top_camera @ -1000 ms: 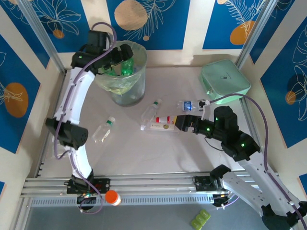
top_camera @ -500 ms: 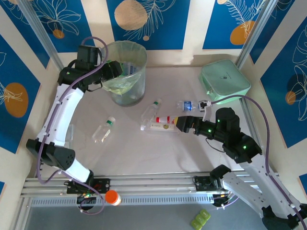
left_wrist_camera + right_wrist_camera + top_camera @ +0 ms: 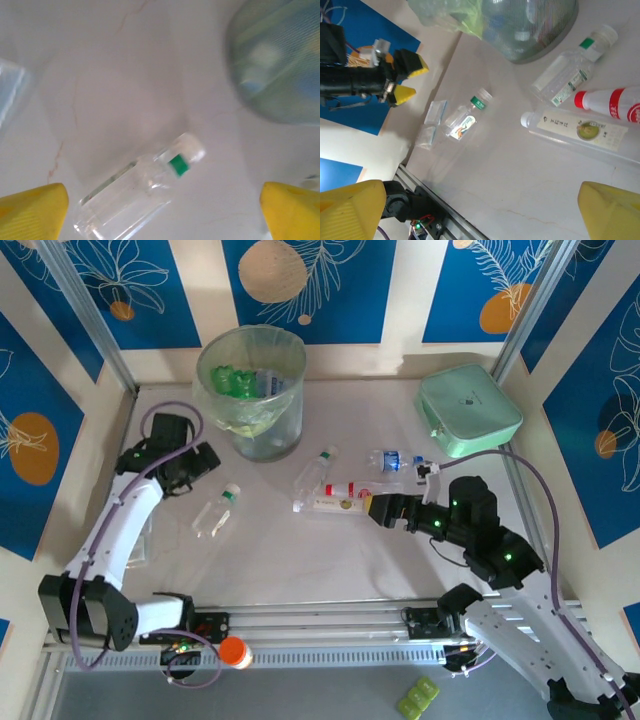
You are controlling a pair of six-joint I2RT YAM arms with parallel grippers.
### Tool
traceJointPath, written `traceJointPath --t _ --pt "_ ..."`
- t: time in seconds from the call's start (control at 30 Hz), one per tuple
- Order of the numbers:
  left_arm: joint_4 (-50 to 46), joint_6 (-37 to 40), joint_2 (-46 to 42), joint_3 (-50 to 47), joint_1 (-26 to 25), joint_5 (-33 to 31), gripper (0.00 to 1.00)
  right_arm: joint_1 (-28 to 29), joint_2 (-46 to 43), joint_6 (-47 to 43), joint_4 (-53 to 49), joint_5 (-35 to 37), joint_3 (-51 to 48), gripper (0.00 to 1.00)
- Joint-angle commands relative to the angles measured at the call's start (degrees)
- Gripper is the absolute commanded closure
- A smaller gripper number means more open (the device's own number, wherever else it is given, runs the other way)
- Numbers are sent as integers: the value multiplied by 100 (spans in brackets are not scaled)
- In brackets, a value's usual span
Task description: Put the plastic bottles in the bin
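Two tools spread & empty: I had L gripper [image 3: 193, 467] aimed at the green-capped bottle [image 3: 217, 510], R gripper [image 3: 381, 508] at the middle bottles [image 3: 330, 502], prob. next for the bin [image 3: 287, 425].

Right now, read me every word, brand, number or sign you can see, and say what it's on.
Nothing reads clearly enough to quote.
Long clear bottle: pale label, round green emblem, print too small.
Green-tagged bottle: green-and-white label, print too small.
Small clear bottle: colourful label, blurred.
Red-banded bottle: red emblem, print too small.
Mint-green case: tiny dark mark on lid, unreadable.
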Motion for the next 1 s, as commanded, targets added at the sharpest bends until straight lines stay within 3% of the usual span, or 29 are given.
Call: traceJointPath --t 0.0,0.13,0.5,0.67,0.83,0.97 --pt "491 -505 275 -743 88 382 1 52 84 56 357 -268 -146 1" --pt "909 -697 548 -1336 136 263 1 61 190 153 592 -469 -254 1" --pt "1532 -362 384 -1912 36 1381 1 79 135 127 673 -476 -493 1" --pt "1588 -46 495 -1930 -397 2007 1 79 248 172 805 -548 -538 1" --pt "1462 132 430 -1895 -866 2029 1 79 229 151 769 -512 -547 0" --pt "1079 393 438 -1715 -947 1400 1 72 243 168 826 -503 -597 0"
